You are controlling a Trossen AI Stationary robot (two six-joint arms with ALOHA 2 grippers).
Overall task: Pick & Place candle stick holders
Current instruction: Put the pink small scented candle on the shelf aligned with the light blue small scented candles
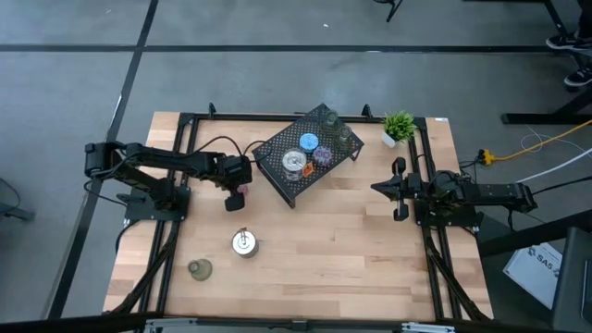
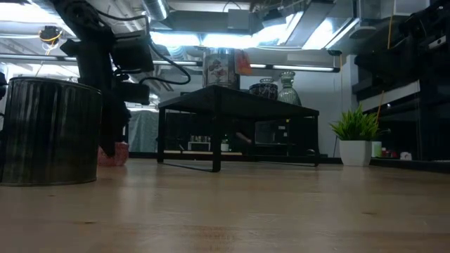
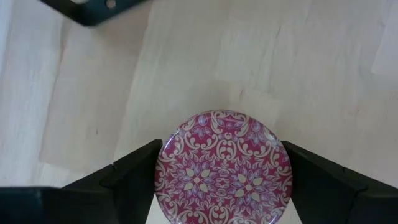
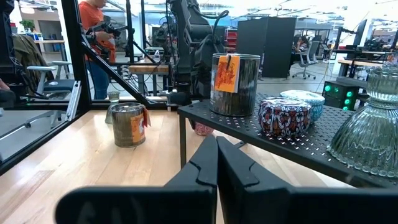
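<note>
Your left gripper [image 3: 221,180] stood over the pink patterned holder [image 3: 222,167] on the bare table [image 1: 351,250], just beside the near corner of the black wire-mesh rack [image 1: 277,180]; its fingers [image 3: 134,171] flanked the holder's round rim on both sides, part closed, and whether they had yet pinched it you could not tell from the wrist view; this read as the grasp step of one pick. Your right gripper [image 4: 216,165] waited at the table's right side, fingers pressed together and empty. On the rack stood a silver tin [image 1: 294,162], a blue holder [image 1: 308,141], a purple patterned one [image 1: 323,155] and glass ones [image 1: 330,118]; a second silver tin [image 1: 243,243] and an olive-green holder [image 1: 200,269] were left on the table, well apart from the rack. Your next move probably called for a firm squeeze across the rim, a straight lift clear of the rack's edge, then a carry to a free spot on its top.
</note>
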